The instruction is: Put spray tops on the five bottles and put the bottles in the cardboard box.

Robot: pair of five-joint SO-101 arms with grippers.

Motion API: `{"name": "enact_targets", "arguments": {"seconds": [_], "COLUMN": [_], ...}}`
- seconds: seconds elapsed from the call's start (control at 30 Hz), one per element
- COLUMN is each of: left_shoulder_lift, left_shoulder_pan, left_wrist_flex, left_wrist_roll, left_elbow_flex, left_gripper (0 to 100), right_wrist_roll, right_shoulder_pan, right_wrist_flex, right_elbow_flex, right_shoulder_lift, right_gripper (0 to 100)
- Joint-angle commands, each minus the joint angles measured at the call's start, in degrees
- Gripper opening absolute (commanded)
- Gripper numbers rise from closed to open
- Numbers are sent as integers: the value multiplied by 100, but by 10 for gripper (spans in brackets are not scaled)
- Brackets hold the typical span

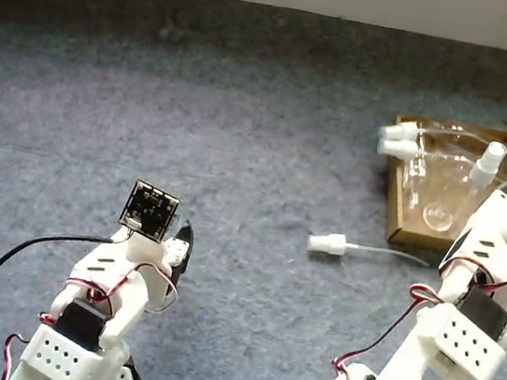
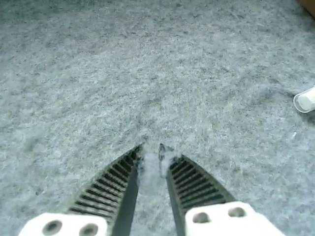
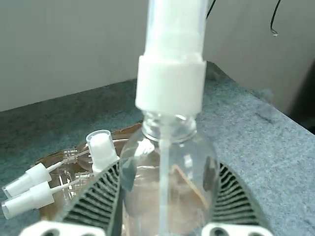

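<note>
My right gripper (image 3: 167, 177) is shut on a clear bottle (image 3: 170, 167) that stands upright between the fingers, with a white spray top (image 3: 171, 81) on its neck. Below and behind it lies the cardboard box (image 1: 414, 236), holding several clear bottles with white spray tops (image 1: 399, 141); one of these tops (image 1: 489, 158) points up. A loose spray top (image 1: 327, 244) with its thin tube lies on the carpet left of the box, and shows as the white spray top (image 2: 306, 100) in the left wrist view. My left gripper (image 2: 150, 147) hovers low over bare carpet, shut, holding nothing.
Grey carpet (image 1: 243, 132) covers the whole table. A pale wall runs along the far edge. The right arm's white body (image 1: 473, 306) stands in front of the box's near corner. Cables trail from both arm bases.
</note>
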Motion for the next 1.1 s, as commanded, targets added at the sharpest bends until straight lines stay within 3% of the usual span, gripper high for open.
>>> {"name": "enact_targets", "arguments": {"seconds": [0.0,0.3,0.47,0.8,0.93,1.07], "left_shoulder_lift": [-40,-40,-40,-40,-40,-40], "left_shoulder_pan": [-75,-75,-48,-40,-40,-40], "left_wrist_flex": [-141,-141,-158,-158,-158,-167], "left_wrist_roll": [18,18,26,26,26,26], "left_elbow_flex": [-40,-48,-40,-4,-4,4], "left_gripper": [7,7,6,6,6,6], "right_wrist_roll": [-9,-18,-35,-35,-26,-9], "right_shoulder_pan": [-92,-295,-303,-303,-303,-259], "right_wrist_flex": [31,75,1051,1938,1895,760], "right_elbow_flex": [-365,-312,-716,-1648,-1648,-1622], "right_shoulder_lift": [-13,-13,-22,-22,-22,-22], "right_gripper": [134,134,134,134,134,134]}}
